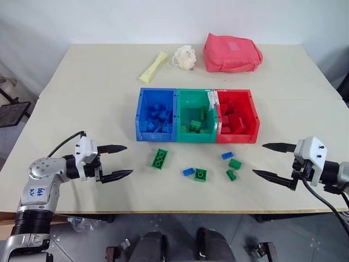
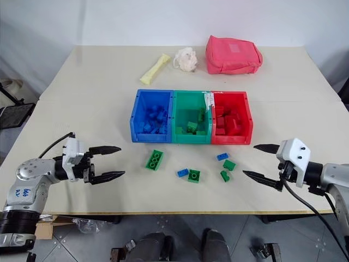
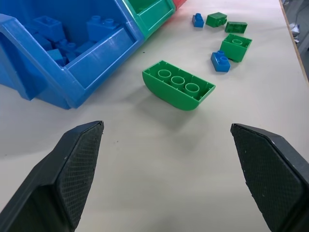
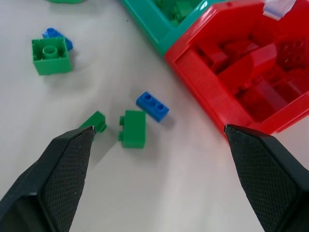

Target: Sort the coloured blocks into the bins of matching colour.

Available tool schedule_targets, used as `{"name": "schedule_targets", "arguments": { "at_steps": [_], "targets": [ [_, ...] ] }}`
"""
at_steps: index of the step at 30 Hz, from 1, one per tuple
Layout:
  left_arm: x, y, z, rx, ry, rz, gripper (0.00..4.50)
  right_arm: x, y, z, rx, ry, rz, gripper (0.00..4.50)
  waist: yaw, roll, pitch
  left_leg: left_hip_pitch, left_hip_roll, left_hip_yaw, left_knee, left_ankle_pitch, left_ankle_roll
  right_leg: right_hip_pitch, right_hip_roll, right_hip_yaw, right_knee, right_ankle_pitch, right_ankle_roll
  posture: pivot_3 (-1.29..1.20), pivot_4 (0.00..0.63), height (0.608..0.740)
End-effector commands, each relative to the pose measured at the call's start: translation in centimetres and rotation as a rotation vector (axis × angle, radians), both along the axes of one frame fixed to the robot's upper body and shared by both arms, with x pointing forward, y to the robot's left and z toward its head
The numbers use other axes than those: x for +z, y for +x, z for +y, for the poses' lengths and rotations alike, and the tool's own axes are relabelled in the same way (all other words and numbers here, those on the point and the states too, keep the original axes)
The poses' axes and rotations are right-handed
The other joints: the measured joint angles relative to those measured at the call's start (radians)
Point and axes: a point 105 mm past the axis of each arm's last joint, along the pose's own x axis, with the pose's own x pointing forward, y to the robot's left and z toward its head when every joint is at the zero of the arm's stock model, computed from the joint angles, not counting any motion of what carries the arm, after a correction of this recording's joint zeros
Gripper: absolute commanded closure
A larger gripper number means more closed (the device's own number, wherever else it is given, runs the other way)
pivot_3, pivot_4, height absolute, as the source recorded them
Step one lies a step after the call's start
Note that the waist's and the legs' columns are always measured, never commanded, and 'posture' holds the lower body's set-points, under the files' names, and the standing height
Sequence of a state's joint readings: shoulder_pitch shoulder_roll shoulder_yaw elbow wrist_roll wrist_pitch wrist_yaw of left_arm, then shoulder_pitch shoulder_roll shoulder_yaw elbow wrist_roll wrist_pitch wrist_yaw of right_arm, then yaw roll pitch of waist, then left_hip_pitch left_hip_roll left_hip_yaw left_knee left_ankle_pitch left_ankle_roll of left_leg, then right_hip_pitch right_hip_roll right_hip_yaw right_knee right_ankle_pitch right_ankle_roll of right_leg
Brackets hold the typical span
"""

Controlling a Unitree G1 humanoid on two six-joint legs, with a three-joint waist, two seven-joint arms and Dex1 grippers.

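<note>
Three joined bins stand mid-table: blue (image 1: 154, 136), green (image 1: 196, 137) and red (image 1: 237, 138), each holding blocks of its own colour. Loose blocks lie in front of them: a long green brick (image 1: 159, 159), a small blue one (image 1: 188, 171), a square green one (image 1: 200, 174), another blue one (image 1: 227, 155) and two small green ones (image 1: 235, 164) (image 1: 231, 175). My left gripper (image 1: 129, 159) hovers open left of the long green brick (image 3: 178, 86), pointing at it. My right gripper (image 1: 258, 159) hovers open to the right of the small blocks. Neither holds anything.
At the back of the table (image 1: 82, 98) lie a pinkish-red zip pouch (image 1: 232, 53), a white fluffy ball (image 1: 185, 57) and a pale yellow stick (image 1: 154, 66). The table's front edge runs just below both grippers.
</note>
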State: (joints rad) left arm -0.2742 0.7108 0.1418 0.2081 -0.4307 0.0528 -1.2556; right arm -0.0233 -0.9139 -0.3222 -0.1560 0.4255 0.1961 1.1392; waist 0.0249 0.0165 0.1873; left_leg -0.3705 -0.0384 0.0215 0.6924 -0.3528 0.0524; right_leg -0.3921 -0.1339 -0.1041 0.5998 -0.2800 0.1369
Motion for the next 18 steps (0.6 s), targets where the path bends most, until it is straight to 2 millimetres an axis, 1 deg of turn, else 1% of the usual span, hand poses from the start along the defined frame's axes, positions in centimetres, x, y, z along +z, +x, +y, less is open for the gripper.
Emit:
{"name": "schedule_targets", "arguments": {
  "at_steps": [1,2,3,4,6,8,12,14,16,18],
  "targets": [
    [1.1,0.2,-0.5,-0.015,-0.011,-0.035,0.02,1.5,-0.1,0.2,0.009,0.004,-0.057,0.0,0.0,0.0,0.0,0.0,0.0,0.0,0.0,0.0,0.0,0.0,0.0,0.0,0.0,0.0,0.0,0.0,0.15,0.74],
    [1.1,0.5,-0.5,0.008,-0.011,-0.03,0.02,1.7,0.0,0.4,0.002,0.023,-0.051,0.0,0.0,0.0,0.0,0.0,0.0,0.0,0.0,0.0,0.0,0.0,0.0,0.0,0.0,0.0,0.0,0.0,0.15,0.74],
    [1.3,0.7,-0.8,0.015,-0.04,-0.01,0.02,1.5,0.0,0.5,0.003,0.021,-0.006,0.0,-0.001,0.0,0.0,0.0,0.0,0.0,0.0,0.0,0.0,0.0,0.0,0.0,0.0,0.0,0.0,0.0,0.15,0.74],
    [1.6,0.7,-1.1,0.008,-0.063,-0.014,0.02,1.4,0.2,0.4,-0.018,0.018,0.001,0.0,-0.001,0.0,0.0,0.0,0.0,0.0,0.0,0.0,0.0,0.0,0.0,0.0,0.0,0.0,0.0,0.0,0.15,0.74],
    [1.9,0.6,-1.6,0.003,-0.084,-0.003,0.02,1.0,0.0,-0.2,-0.046,-0.012,0.04,0.0,0.0,0.0,0.0,0.0,0.0,0.0,0.0,0.0,0.0,0.0,0.0,0.0,0.0,0.0,0.0,0.0,0.15,0.74],
    [1.9,0.2,-1.9,-0.019,-0.086,0.014,0.02,0.7,-0.7,-0.8,-0.056,-0.034,0.073,0.0,0.001,0.0,0.0,0.0,0.0,0.0,0.0,0.0,0.0,0.0,0.0,0.0,0.0,0.0,0.0,0.0,0.15,0.74],
    [1.5,-0.6,-1.9,-0.074,-0.071,0.028,0.02,0.9,-2.1,-3.4,-0.146,-0.094,0.117,0.0,0.002,0.0,0.0,-0.001,0.0,-0.002,0.0,0.0,0.0,0.0,0.0,0.0,0.0,0.0,0.0,0.0,0.15,0.74],
    [1.2,-1.3,-1.7,-0.103,-0.068,0.038,0.02,0.5,-3.2,-4.6,-0.184,-0.155,0.167,0.0,0.002,0.0,0.0,-0.001,-0.001,0.0,0.0,0.0,0.0,0.0,0.0,0.0,-0.001,0.0,0.0,0.0,0.15,0.74],
    [1.1,-1.7,-1.5,-0.108,-0.071,0.044,0.02,0.3,-4.0,-5.1,-0.197,-0.19,0.203,0.0,0.001,0.0,0.0,0.0,0.0,0.0,0.0,0.0,0.0,0.001,0.0,0.0,-0.001,0.0,0.0,0.0,0.15,0.74],
    [0.9,-1.9,-1.4,-0.101,-0.071,0.051,0.02,0.0,-4.1,-5.2,-0.204,-0.242,0.232,0.0,0.001,0.0,0.0,0.0,0.001,0.0,0.0,0.0,0.0,0.002,0.0,0.001,-0.003,0.0,0.0,0.0,0.15,0.74]
  ]
}}
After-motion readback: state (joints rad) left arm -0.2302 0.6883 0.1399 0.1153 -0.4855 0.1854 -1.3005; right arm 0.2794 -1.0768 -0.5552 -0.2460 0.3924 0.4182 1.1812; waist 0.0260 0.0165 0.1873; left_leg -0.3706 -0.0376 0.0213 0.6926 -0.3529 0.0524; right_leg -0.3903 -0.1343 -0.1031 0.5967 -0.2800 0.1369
